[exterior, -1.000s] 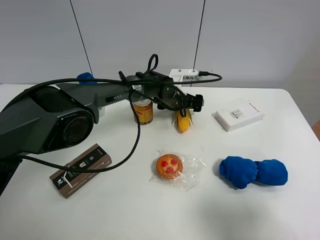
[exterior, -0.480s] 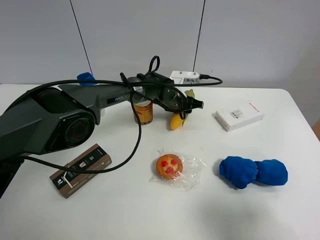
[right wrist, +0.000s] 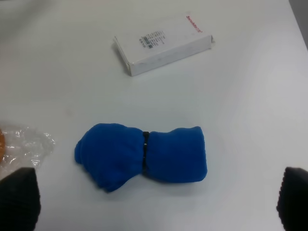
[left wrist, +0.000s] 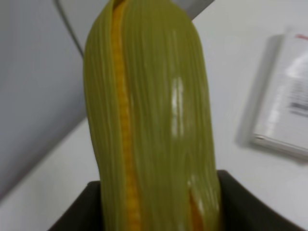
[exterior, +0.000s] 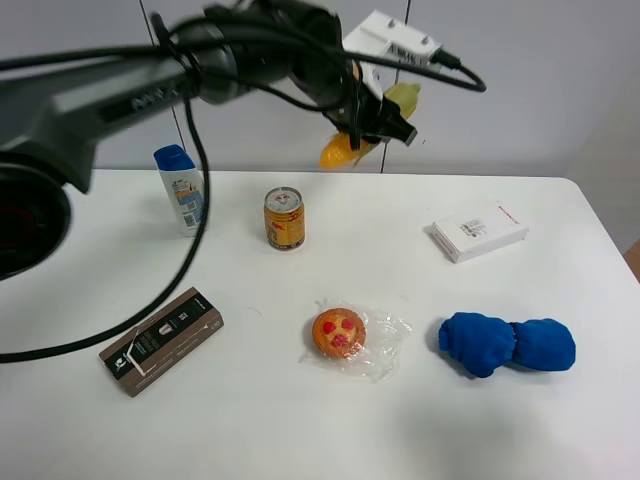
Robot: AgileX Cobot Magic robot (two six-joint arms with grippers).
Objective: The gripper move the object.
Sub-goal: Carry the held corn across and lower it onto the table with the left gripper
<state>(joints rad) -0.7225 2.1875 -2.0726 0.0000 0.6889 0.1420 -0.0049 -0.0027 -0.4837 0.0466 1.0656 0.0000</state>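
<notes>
The ear of corn (exterior: 345, 148), with a yellow kernel end and green husk, hangs tilted in the air high above the back of the table. My left gripper (exterior: 372, 122), black with a white bracket and cables, is shut on it. In the left wrist view the corn (left wrist: 149, 120) fills the picture, and its base sits between the dark fingers (left wrist: 79, 211). My right gripper (right wrist: 156, 204) is open and empty. Its two dark fingertips (right wrist: 19, 197) stand wide apart over the table, near a blue cloth bundle (right wrist: 144, 156). It is out of the exterior view.
On the table stand an orange-gold can (exterior: 284, 218) and a blue-capped white bottle (exterior: 181, 188). A dark box (exterior: 160, 340), a wrapped orange pastry (exterior: 340, 333), the blue cloth bundle (exterior: 507, 344) and a white box (exterior: 479, 230) lie there too.
My left gripper has lifted the corn from the table beside the can to high above the back of the table. The bottle's body, mostly hidden before, now shows.
</notes>
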